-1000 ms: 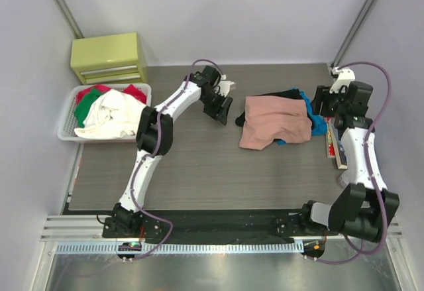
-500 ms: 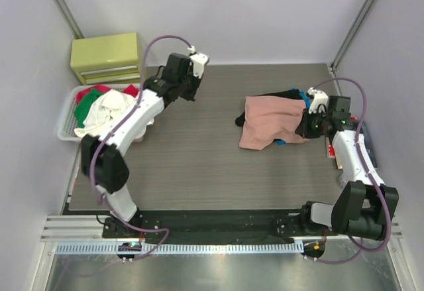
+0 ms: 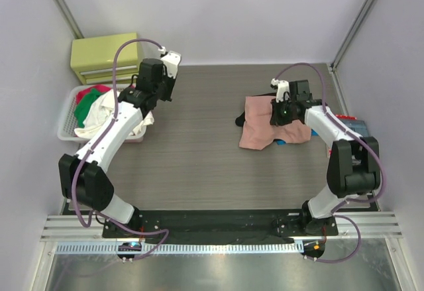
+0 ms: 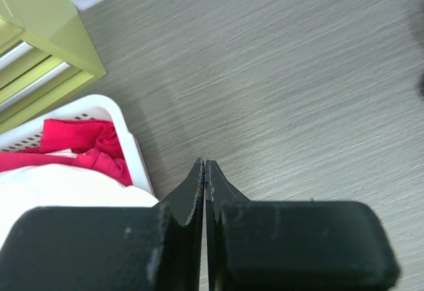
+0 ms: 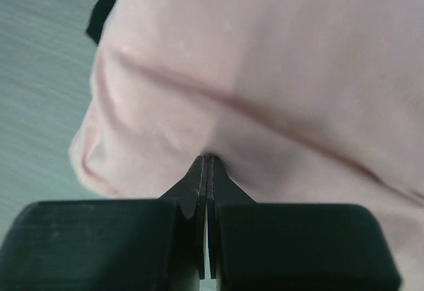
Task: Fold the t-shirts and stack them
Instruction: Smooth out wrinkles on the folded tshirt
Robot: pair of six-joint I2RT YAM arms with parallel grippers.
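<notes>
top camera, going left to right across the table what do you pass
white basket of clothes → left pincer → pink t-shirt → flat stack by the right edge

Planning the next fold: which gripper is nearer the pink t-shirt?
Right. The right gripper is shut, tips right over the pink t-shirt; the left gripper sits across the table beside the white basket.
</notes>
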